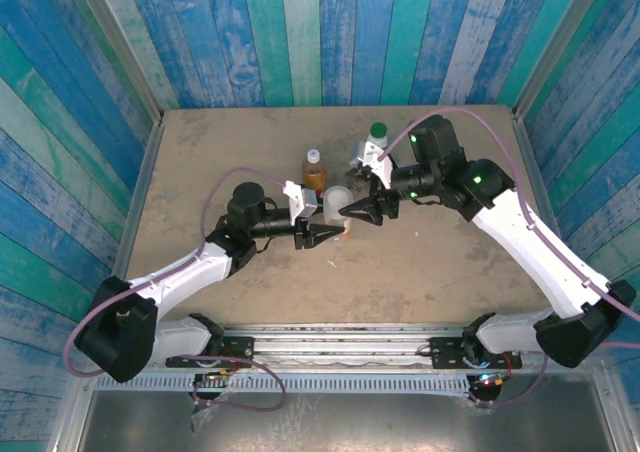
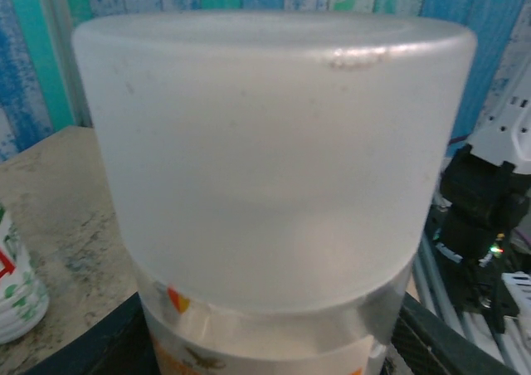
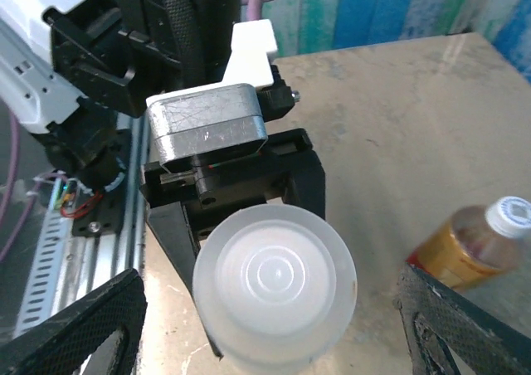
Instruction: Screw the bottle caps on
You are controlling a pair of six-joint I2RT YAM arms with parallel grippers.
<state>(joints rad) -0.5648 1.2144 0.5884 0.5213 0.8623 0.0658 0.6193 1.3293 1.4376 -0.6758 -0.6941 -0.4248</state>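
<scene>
Clamping the short clear bottle [image 2: 265, 346] low on its body with the left gripper [image 1: 332, 232], jaws drawn in tight against its sides, near the middle of the table [image 1: 200, 152]. Holds it upright. Carries the pale grey cap [image 3: 274, 284] on top, seated over the neck and wider than the body below it. Cannot tell contact between its base and the table. Facing that cap from the opposite side with the right gripper [image 1: 358, 210], spread wide, with fingers [image 3: 79, 325] well clear of the cap to either side, touching nothing and gripping nothing. Shows the amber bottle [image 1: 314, 177] upright just behind the clear one, with the tiny white cap [image 3: 510, 216] on its neck. Shows the white bottle [image 1: 378, 147] farther back and to the right, close behind the right gripper, with the dark green cap [image 1: 379, 129] on top. Cannot judge the tightness of any cap.
</scene>
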